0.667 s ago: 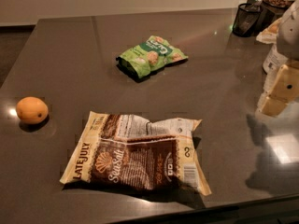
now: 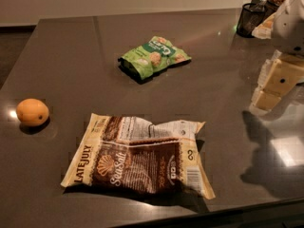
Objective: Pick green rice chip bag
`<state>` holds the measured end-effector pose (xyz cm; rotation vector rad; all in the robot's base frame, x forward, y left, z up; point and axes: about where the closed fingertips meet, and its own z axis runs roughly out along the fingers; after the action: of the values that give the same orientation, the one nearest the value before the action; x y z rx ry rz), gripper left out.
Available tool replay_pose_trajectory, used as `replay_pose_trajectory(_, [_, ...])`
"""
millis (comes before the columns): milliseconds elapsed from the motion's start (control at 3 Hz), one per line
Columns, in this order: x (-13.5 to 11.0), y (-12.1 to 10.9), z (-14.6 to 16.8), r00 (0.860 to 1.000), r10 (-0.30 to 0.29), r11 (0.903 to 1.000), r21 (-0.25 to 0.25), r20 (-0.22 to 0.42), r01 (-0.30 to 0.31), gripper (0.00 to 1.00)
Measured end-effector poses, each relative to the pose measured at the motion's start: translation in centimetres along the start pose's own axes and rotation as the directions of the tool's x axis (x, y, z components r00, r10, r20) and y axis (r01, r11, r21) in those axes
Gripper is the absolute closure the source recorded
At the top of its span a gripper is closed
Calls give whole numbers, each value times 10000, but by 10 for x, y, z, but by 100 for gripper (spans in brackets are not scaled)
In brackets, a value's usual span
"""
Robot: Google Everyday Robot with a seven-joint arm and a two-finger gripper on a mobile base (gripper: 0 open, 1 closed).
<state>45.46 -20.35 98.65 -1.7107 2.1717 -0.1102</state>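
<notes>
Camera view: green bag (image 2: 154, 56), jaws far-right

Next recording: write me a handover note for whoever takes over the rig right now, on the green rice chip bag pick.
Gripper: at the right side of the table, raised above the surface, well apart from the bag, nothing seen in it.
Green rice chip bag: lying at the far centre of the table, not yet grasped.
Nearby: Late July bag near the front edge, orange fruit at left, black mesh cup far right.
Done: nothing picked.
Left: reach across to the green bag, grasp, lift.
</notes>
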Motion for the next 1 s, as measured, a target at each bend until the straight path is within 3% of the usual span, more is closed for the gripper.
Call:
replay_pose_trajectory(333, [-24, -22, 13, 9989, -284, 9996, 75, 376, 282, 0])
replay_pose_trajectory(1000, [-90, -93, 75, 9886, -1261, 9919, 280, 825, 1242, 0])
